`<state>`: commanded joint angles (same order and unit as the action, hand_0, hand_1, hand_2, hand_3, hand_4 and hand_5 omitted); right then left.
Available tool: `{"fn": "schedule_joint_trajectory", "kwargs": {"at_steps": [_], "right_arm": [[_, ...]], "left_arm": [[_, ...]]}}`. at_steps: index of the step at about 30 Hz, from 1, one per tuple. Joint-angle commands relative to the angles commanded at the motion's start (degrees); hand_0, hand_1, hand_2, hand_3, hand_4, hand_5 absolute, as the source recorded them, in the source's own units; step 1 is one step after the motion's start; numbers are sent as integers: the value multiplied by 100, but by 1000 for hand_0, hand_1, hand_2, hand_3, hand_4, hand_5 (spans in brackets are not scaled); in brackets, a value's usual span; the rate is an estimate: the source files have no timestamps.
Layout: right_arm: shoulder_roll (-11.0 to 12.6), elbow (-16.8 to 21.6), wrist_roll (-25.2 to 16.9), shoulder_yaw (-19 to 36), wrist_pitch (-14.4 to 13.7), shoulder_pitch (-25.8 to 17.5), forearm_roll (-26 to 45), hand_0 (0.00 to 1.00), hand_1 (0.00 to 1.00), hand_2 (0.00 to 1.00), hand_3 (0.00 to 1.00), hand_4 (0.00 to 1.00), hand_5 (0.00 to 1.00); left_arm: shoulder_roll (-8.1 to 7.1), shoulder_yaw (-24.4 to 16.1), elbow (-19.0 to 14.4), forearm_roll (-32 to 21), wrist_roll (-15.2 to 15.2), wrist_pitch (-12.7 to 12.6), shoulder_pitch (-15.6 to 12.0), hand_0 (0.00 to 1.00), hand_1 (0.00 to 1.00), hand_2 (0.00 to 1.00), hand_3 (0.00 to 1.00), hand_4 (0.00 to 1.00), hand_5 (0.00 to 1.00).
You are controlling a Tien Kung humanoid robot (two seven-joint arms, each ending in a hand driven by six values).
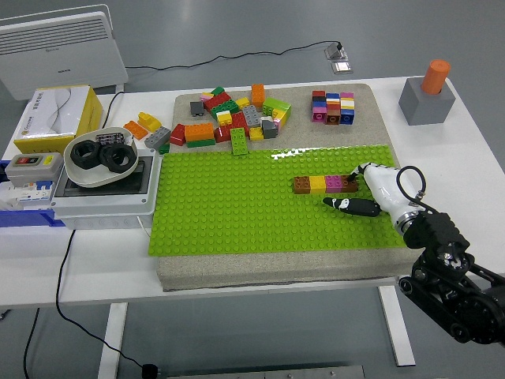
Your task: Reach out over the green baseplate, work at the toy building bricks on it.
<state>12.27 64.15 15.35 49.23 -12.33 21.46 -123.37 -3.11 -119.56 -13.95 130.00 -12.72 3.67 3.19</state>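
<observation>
A short row of bricks (324, 184), brown, yellow, magenta and dark brown, sits on the green baseplate (237, 213) right of centre. My right hand (372, 192) comes in from the lower right and lies at the row's right end. Its upper fingers touch the dark brown end brick. A black finger (351, 207) points left, just below the row. The hand holds nothing. The left arm is out of view.
A pile of loose bricks (229, 120) and a block of small cubes (332, 106) lie behind the baseplate. A grey box with an orange cylinder (427, 93) stands at the back right. A bowl with black rings (100, 157) sits at the left.
</observation>
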Motion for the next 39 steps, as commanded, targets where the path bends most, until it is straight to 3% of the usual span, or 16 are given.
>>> {"fn": "schedule_joint_trajectory", "kwargs": {"at_steps": [5,11,16,18,28,30,39], "right_arm": [[28,97,-26,63,-46,-12,-9,777,827,848,622,998,831],[110,400,-231,194,-287,28,113,769,819,843,630,998,812],[159,639,-450,340,-428,22,454,769,819,843,630,998,812],[171,766,-571,399,-495,-19,689,764,815,839,663,998,760],[181,1322,-1061,738,-707,-618,1725,761,806,828,671,998,722],[204,1374,-1099,781,-717,-682,1780,738,791,808,666,961,672],[293,1541,-1166,1266,-727,-889,1782,733,780,793,663,960,666]], "left_arm": [[-3,-7,-7,0,5,-3,-1,686,502,554,626,657,704],[-5,-24,-6,0,3,-7,0,686,502,553,626,656,703],[-3,-25,-4,0,0,-9,-4,686,502,553,626,656,703],[3,-20,-4,0,-3,-16,-8,686,502,553,624,657,704],[93,22,-20,0,1,-71,-46,686,503,555,625,656,705],[125,39,-28,0,2,-85,-60,687,506,558,627,656,708],[222,247,-77,0,-26,24,-75,688,527,576,637,656,709]]}}
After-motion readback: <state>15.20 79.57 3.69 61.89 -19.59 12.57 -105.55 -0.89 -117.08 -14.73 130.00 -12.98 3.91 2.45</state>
